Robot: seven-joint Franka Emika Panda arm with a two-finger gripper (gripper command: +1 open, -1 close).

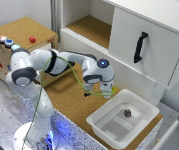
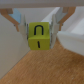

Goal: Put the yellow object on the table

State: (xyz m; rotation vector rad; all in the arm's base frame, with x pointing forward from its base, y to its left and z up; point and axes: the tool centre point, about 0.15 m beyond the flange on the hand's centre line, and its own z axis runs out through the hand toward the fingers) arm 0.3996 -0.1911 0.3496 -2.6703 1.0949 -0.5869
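Observation:
The yellow object [image 2: 39, 41] is a small bright yellow cube with a black mark on its face. In the wrist view it sits between my two fingers [image 2: 23, 29], and my gripper [image 2: 40, 34] is shut on it. The cork-brown table [image 2: 35, 67] lies beneath it; the cube is held clear of the table. In the exterior view my gripper [image 1: 95, 93] points down over the table [image 1: 71, 97], just off the far corner of a white bin. The cube itself is visible there at my fingers.
A white bin [image 1: 105, 125] stands on the table at the exterior view's right, with a small dark round object [image 1: 127, 113] inside. A cork box with coloured buttons [image 1: 19, 37] stands at the left. A white cabinet [image 1: 144, 45] with a black handle rises behind.

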